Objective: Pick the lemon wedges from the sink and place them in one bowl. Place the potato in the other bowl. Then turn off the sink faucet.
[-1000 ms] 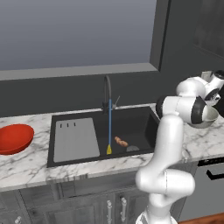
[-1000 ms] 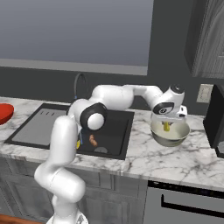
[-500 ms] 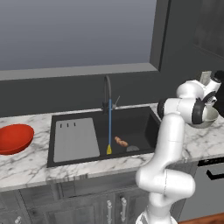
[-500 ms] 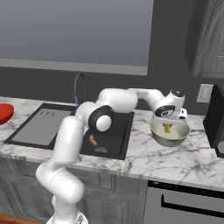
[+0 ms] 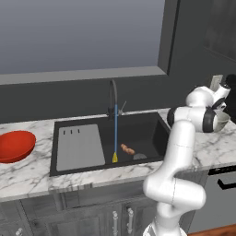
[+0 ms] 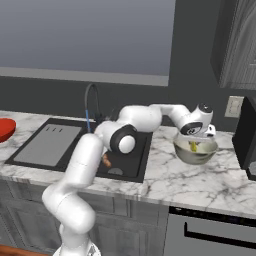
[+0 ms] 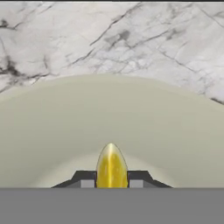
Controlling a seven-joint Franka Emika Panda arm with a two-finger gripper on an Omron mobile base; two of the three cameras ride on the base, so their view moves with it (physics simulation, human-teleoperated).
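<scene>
Inside dull beige bowl (image 7: 52, 127), glossy yellow wedge (image 7: 111, 166) pinched by jaws, veined marble counter (image 7: 109, 39)

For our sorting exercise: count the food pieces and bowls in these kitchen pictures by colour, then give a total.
Yellow: 2, lemon wedge in the gripper, lemon wedge in the sink
Orange-brown: 1, potato
Red: 1, red bowl
Grey-beige: 1, grey-beige bowl
Total: 5

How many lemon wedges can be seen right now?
2. One lemon wedge is clamped in the gripper over the grey-beige bowl; the other lies in the sink under the water stream.
</scene>
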